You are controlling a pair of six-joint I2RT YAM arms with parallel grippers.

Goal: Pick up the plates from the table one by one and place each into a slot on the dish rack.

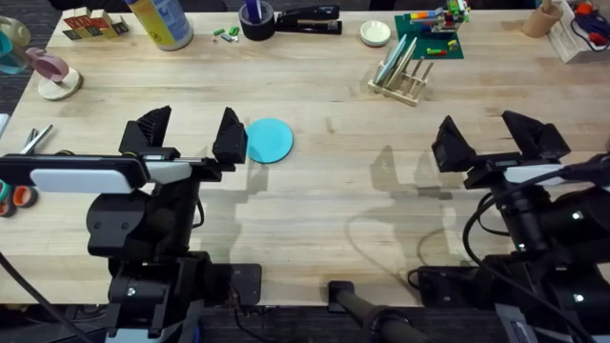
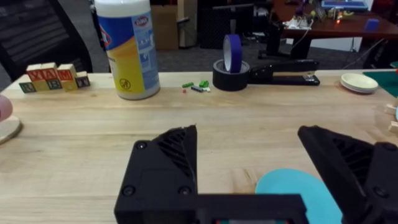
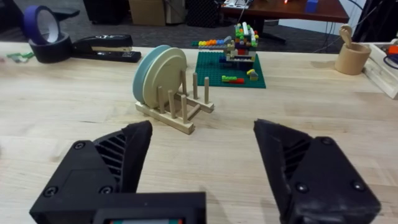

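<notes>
One turquoise plate [image 1: 269, 140] lies flat on the table [image 1: 315, 210], just right of my left gripper [image 1: 191, 136]. That gripper is open and holds nothing. In the left wrist view the plate [image 2: 297, 194] sits partly under the gripper's [image 2: 249, 146] right finger [image 2: 348, 165]. The dish rack [image 1: 405, 84] stands at the back right of centre. A pale teal plate and a cream plate stand upright in the slots of the rack [image 3: 180, 115]. My right gripper [image 1: 491, 141] hovers open over bare table in front of the rack, and shows empty [image 3: 202, 140] in its wrist view.
Along the far edge stand a wipes canister [image 1: 162, 21], a tape roll [image 1: 255, 21], a stapler [image 1: 310, 17], a small white dish [image 1: 376, 33] and a green board with toy bricks [image 1: 431, 38]. Letter blocks [image 1: 93, 24] sit at the back left, scissors [image 1: 36, 139] at the left edge.
</notes>
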